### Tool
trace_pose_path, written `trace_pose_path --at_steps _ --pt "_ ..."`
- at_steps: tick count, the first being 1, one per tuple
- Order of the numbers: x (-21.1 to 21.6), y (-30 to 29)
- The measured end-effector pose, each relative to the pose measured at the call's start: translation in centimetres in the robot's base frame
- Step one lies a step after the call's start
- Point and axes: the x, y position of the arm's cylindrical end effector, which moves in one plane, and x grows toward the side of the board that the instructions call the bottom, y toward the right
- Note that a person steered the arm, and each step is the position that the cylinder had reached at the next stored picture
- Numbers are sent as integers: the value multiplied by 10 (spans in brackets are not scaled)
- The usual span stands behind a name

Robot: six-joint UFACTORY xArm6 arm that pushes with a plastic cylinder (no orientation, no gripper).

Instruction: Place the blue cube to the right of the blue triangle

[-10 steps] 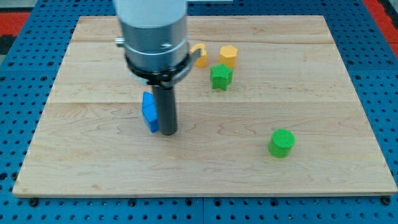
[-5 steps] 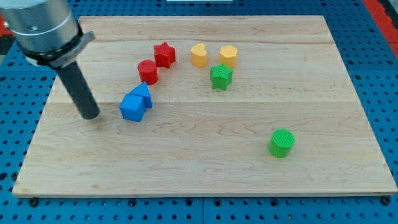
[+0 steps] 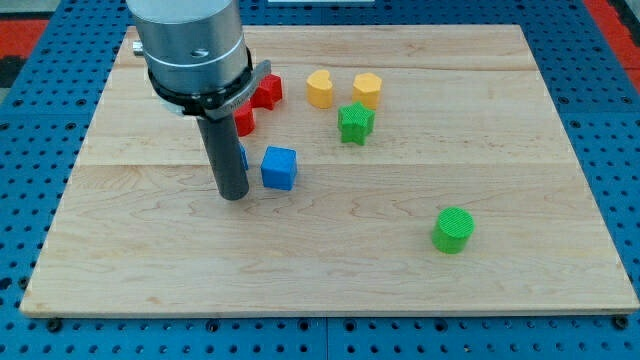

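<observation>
The blue cube [image 3: 279, 167] sits on the wooden board [image 3: 450, 130] left of centre. My tip [image 3: 233, 195] rests on the board just left of the cube and slightly nearer the view's bottom, a small gap apart. The blue triangle [image 3: 243, 156] is almost wholly hidden behind my rod; only a blue sliver shows at the rod's right edge, left of the cube.
A red cylinder [image 3: 243, 121] and a red star [image 3: 266, 91] sit behind the rod. A yellow heart [image 3: 320, 88], a yellow hexagon [image 3: 367, 89] and a green star [image 3: 355, 122] lie toward the view's top. A green cylinder [image 3: 453, 229] lies at lower right.
The blue cube has moved right, from the triangle's lower left to its right. My tip swung from far left to just left of the cube, now covering the triangle.
</observation>
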Motion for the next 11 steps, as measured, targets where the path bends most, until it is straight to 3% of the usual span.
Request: trace_pose_path --at_steps 3,5,7,11 --pt "-5 87" --pt "12 42" --pt "-8 39" --pt "-6 106"
